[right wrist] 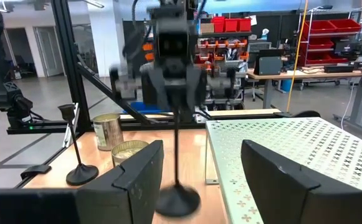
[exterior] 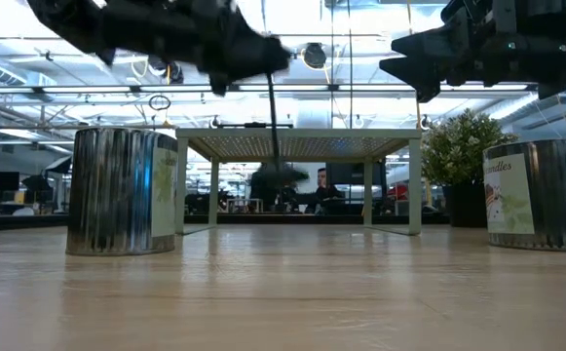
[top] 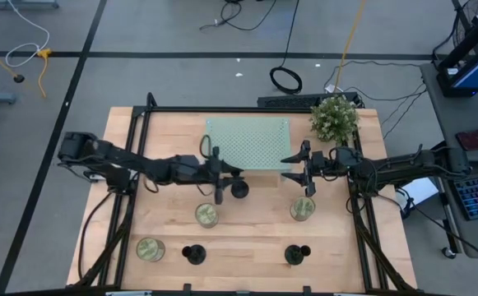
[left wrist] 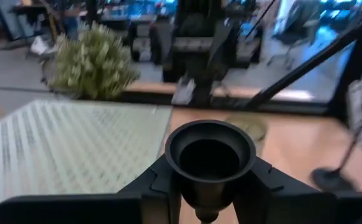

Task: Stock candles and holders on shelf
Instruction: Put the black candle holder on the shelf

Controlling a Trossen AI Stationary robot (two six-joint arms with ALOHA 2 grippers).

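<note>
My left gripper (top: 219, 174) is shut on a black holder (exterior: 274, 117), just in front of the mint-green shelf (top: 248, 143). The holder's cup shows in the left wrist view (left wrist: 210, 153). My right gripper (top: 305, 171) is open and empty, near the shelf's right front corner and above a candle (top: 302, 209). Two more candles (top: 208, 215) (top: 150, 249) and two more holders (top: 193, 255) (top: 297, 255) stand on the table nearer the front. My left gripper pinches the holder just under its cup top (left wrist: 207, 200), between its two fingers (left wrist: 157, 182). The fingers come level from the table's left. The holder hangs about upright below them, and its disc base (exterior: 278, 181) is clear of the table, lower than the shelf's top.
A bushy potted plant (top: 334, 120) stands at the shelf's right back corner. The dark frame rails (top: 132, 164) run along both table sides. In the low view, two candles (exterior: 122, 205) (exterior: 541, 195) flank the shelf's legs (exterior: 181, 185).
</note>
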